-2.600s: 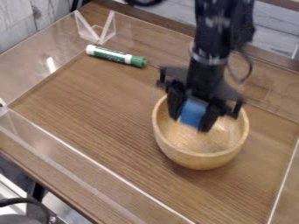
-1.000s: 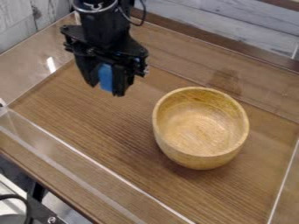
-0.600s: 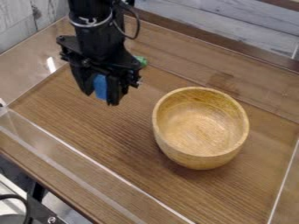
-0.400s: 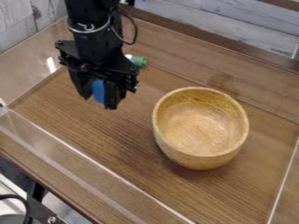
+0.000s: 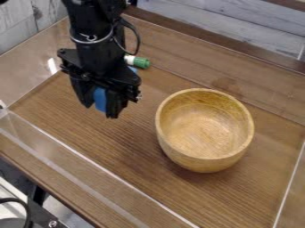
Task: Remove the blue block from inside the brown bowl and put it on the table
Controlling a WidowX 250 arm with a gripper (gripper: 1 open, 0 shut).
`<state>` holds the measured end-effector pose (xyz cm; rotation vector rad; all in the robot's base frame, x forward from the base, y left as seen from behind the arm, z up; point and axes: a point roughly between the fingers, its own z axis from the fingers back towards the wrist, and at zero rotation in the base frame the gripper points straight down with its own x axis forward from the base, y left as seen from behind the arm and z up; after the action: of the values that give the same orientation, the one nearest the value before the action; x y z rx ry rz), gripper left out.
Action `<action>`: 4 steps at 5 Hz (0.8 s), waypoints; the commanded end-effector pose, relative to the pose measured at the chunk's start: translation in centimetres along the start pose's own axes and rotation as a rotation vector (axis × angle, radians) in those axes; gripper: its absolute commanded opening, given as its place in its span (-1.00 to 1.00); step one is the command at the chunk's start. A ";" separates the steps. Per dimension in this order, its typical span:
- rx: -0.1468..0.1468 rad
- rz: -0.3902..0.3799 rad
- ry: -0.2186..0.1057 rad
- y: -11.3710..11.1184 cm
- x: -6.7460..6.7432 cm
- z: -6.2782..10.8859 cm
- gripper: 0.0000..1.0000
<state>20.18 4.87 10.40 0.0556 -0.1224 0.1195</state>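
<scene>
The blue block [image 5: 107, 97] is held between the black fingers of my gripper [image 5: 105, 103], which is shut on it over the table [image 5: 107, 151], left of the brown bowl [image 5: 206, 130]. The bowl is light wood with a thick rim and its hollow holds nothing. The block is clear of the bowl, about a hand's width from its left rim. Whether the block touches the tabletop I cannot tell.
A green-and-white marker [image 5: 138, 62] pokes out behind the arm at the back. Low clear plastic walls [image 5: 36, 134] edge the tabletop on the left and front. The arm's black body [image 5: 95, 31] rises above the gripper.
The gripper has carried the blue block out of the bowl to the left, and over the last second has sunk lower toward the tabletop. The bowl has stayed put.
</scene>
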 end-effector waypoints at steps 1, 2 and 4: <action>0.014 -0.009 -0.027 0.3 0.6 0.0 -1.00; 0.022 -0.012 -0.025 0.6 0.4 -1.0 -1.00; 0.038 -0.014 -0.024 1.1 0.1 -3.0 -1.00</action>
<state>19.90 5.80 6.73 0.0848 -0.1060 0.1002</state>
